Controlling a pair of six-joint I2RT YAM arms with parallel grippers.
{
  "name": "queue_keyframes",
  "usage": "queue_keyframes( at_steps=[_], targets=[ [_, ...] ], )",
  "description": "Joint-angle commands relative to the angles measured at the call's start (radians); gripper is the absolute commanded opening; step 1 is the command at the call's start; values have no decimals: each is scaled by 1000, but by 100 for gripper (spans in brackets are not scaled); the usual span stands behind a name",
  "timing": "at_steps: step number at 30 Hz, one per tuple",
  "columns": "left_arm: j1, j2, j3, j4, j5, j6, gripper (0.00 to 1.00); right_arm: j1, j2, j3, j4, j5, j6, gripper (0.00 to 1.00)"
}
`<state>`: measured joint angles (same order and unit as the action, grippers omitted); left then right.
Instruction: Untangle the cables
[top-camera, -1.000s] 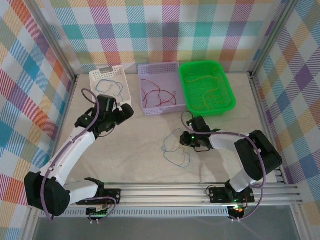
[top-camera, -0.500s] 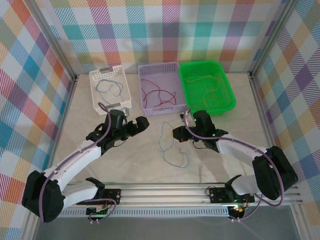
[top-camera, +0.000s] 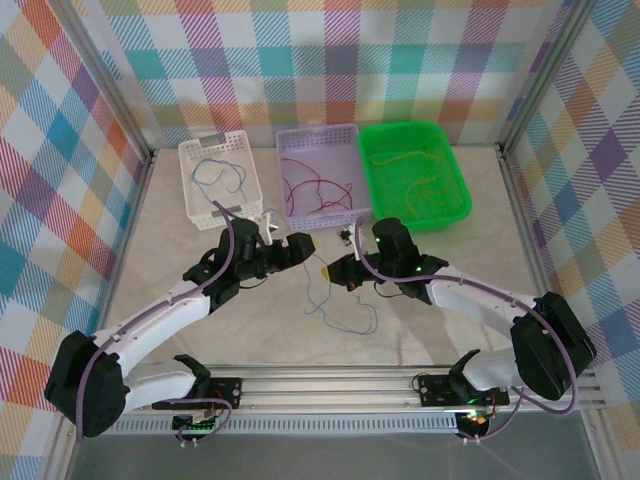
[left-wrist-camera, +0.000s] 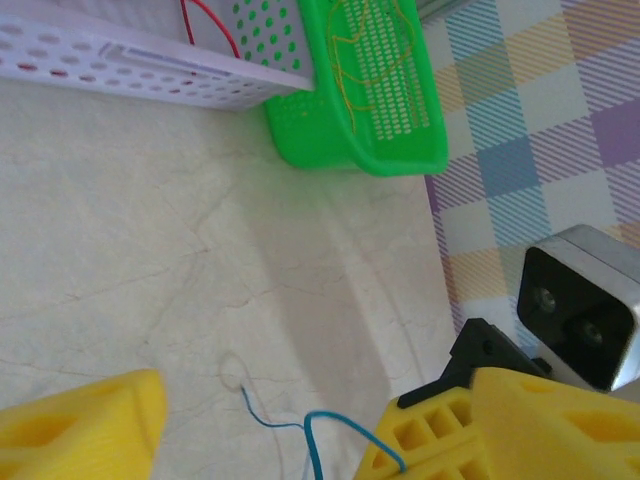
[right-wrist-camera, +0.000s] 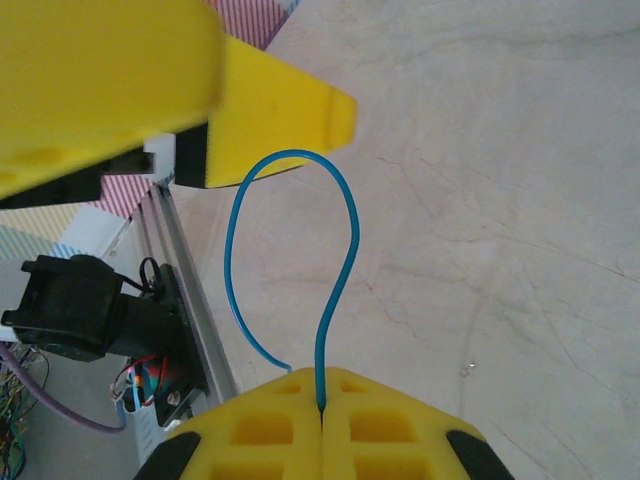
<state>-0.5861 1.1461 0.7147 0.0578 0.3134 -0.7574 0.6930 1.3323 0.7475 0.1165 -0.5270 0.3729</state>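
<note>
While the right gripper (right-wrist-camera: 320, 420) is pinching the blue cable (right-wrist-camera: 319, 365) shut over the worktop's (top-camera: 450, 250) middle, the left gripper (left-wrist-camera: 265, 430) is gaping around its free end, crowding close. A white basket (top-camera: 190, 190), lilac basket (top-camera: 318, 222) and green basket (top-camera: 462, 205) are lining the far edge.

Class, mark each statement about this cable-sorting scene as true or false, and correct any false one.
1. The right gripper is shut on a blue cable. True.
2. The red cables lie in the green basket. False: they lie in the purple basket.
3. The left gripper has its jaws open. True.
4. The white basket has nothing in it. False: it holds a second blue cable.
</note>
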Motion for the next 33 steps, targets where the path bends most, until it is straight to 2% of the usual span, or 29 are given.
queue_keyframes(
  at_steps=[1,9,20,24,28,33],
  targets=[
    [-8,0,-21,37,19,9,65,10,4,35,-15,-22,-32,0],
    [-11,0,-30,70,48,0,41,20,13,44,-10,-13,-22,0],
    [-26,12,-51,128,97,-23,32,29,24,61,-12,6,-12,0],
    [-29,12,-52,127,100,-22,20,33,30,64,-11,8,-11,0],
    [-29,-3,-36,92,81,-5,0,34,34,64,-24,22,-12,0],
    [-27,-43,45,-69,-16,47,0,34,0,58,-66,76,-20,2]
  ],
)
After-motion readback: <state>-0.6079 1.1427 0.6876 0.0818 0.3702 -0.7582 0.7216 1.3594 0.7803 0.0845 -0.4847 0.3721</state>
